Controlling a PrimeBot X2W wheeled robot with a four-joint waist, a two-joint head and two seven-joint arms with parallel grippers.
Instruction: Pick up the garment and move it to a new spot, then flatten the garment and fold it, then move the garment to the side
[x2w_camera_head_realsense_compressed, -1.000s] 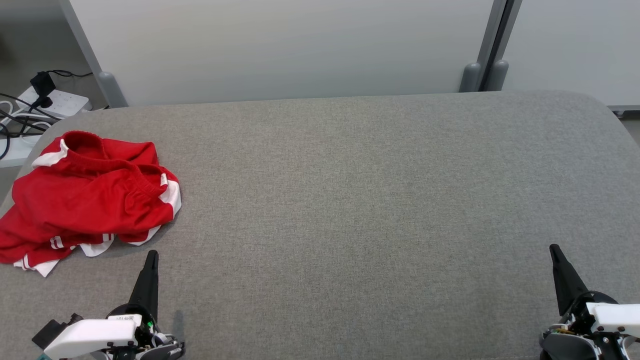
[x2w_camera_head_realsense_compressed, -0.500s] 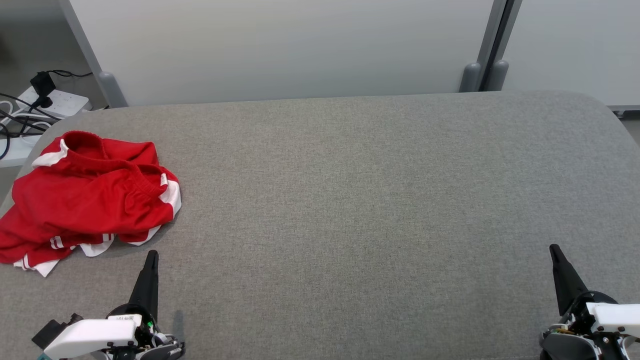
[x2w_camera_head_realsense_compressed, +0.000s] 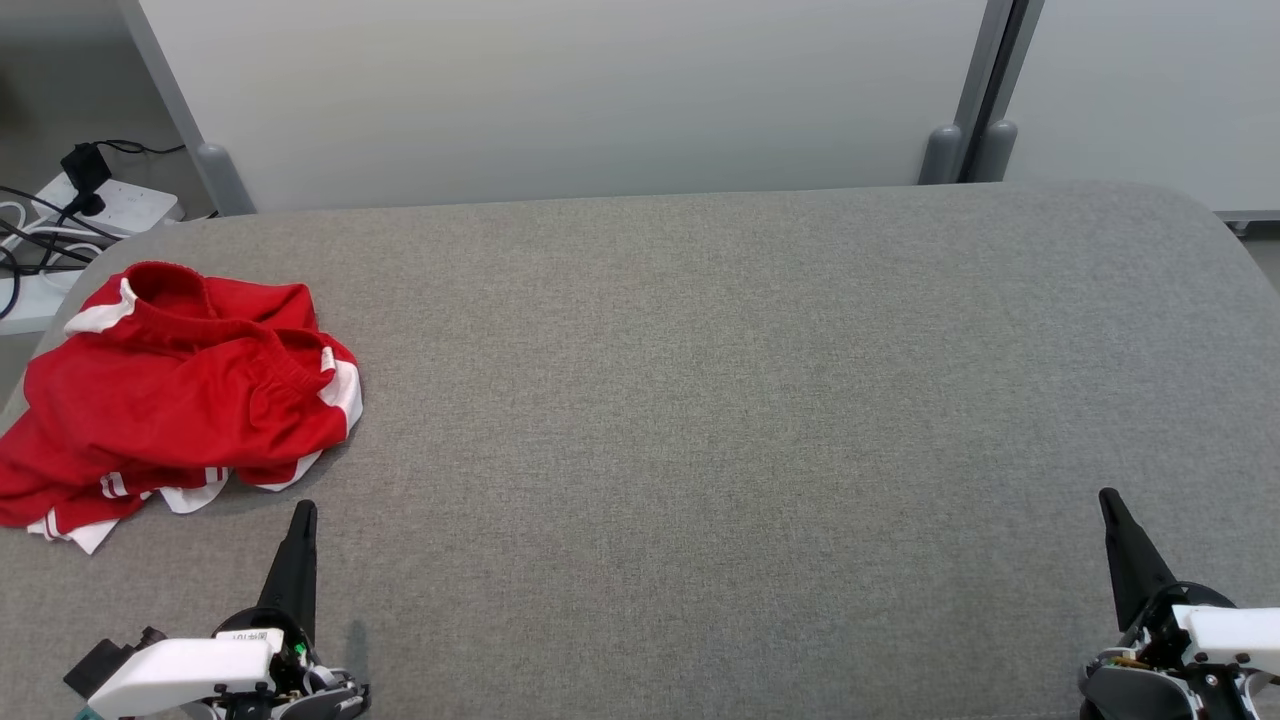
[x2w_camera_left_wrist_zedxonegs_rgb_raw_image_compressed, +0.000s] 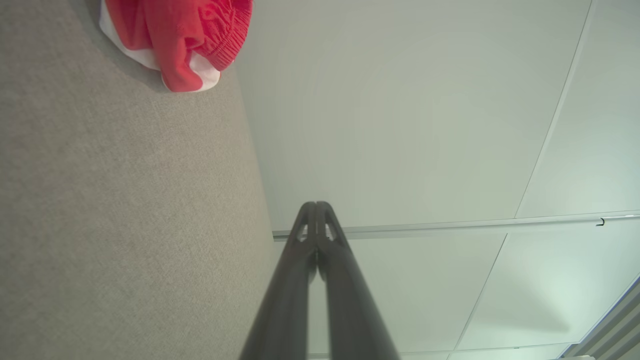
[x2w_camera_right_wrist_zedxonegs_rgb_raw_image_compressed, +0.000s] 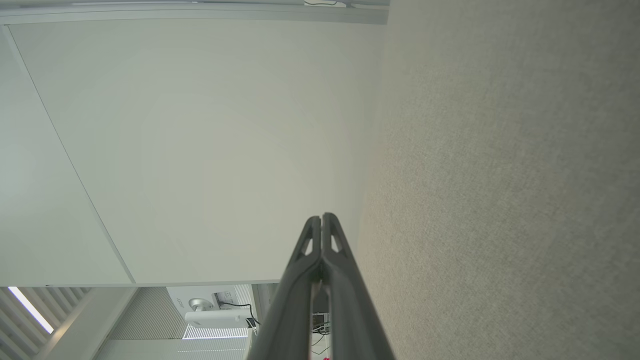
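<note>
Soft, even light lies over the grey table (x2w_camera_head_realsense_compressed: 700, 400), bright with no glare anywhere. The garment (x2w_camera_head_realsense_compressed: 170, 400) throws only a thin, blurred shadow along its near edge, and the left gripper (x2w_camera_head_realsense_compressed: 304, 510) a faint one just to its right. The head view is crisp throughout. In both wrist views the table cloth looks warmer, the dark fingers (x2w_camera_left_wrist_zedxonegs_rgb_raw_image_compressed: 345, 300) go soft close to the lens, and the panel (x2w_camera_left_wrist_zedxonegs_rgb_raw_image_compressed: 400, 100) seams slant with the wide angle. A bright strip (x2w_camera_right_wrist_zedxonegs_rgb_raw_image_compressed: 30, 310) burns white at the right wrist view's lower left.

Red garment (x2w_camera_head_realsense_compressed: 170, 400) with white stripes on a grey fabric table (x2w_camera_head_realsense_compressed: 700, 400)
</note>
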